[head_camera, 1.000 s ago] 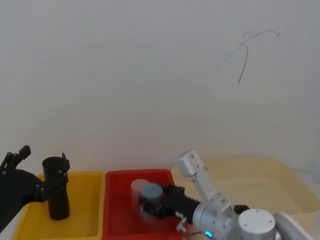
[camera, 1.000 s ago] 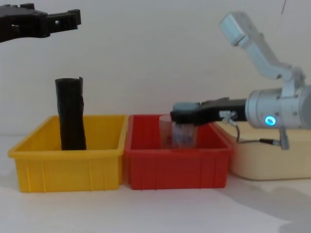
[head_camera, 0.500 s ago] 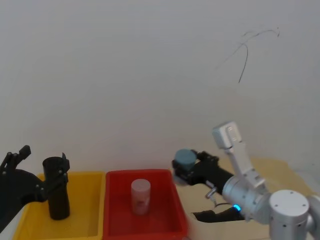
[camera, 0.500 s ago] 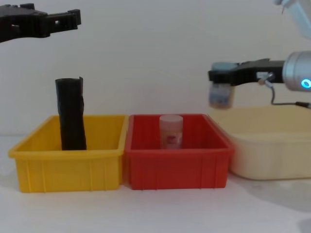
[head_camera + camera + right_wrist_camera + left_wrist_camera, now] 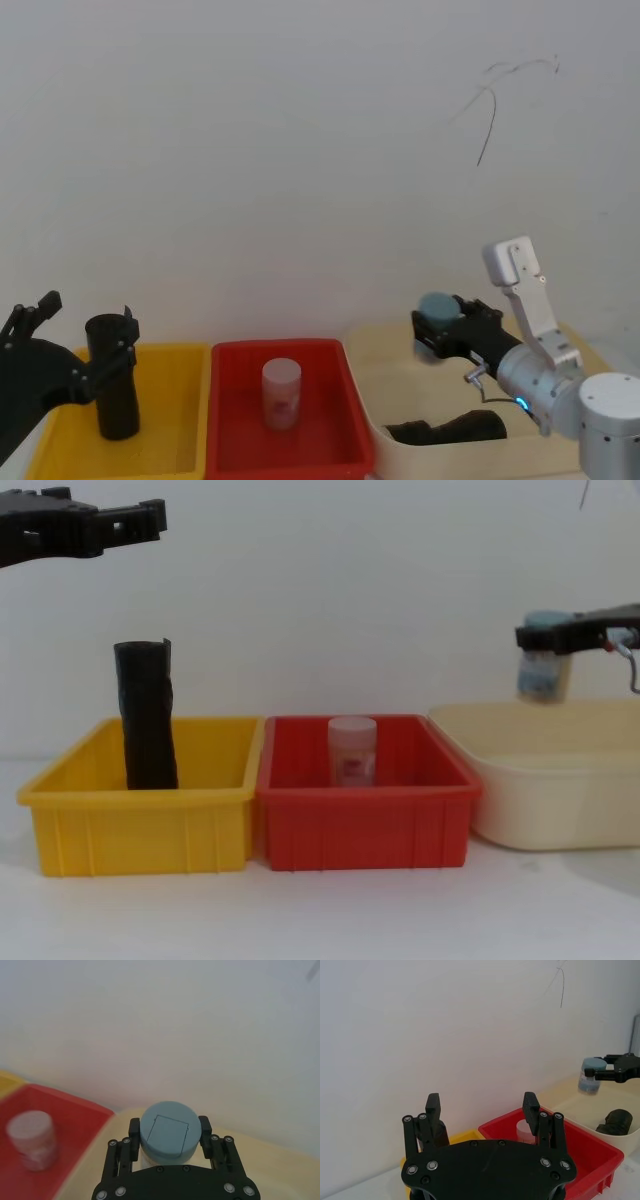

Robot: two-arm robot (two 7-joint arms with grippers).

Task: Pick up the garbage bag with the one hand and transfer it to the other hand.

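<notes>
My right gripper [image 5: 169, 1144] is clamped on a small jar with a blue-grey lid [image 5: 543, 670], hanging over the cream tub [image 5: 560, 810], while my left gripper [image 5: 482, 1110] hovers spread open above the yellow bin [image 5: 140, 825]. The garbage bag [image 5: 148, 715] stands upright in that bin, ungrasped. Reaching down carelessly could tip the tall roll against the bin wall.

Three bins [image 5: 140, 825], two jars [image 5: 352, 750], two black rolls [image 5: 148, 715], two grippers [image 5: 482, 1110].
</notes>
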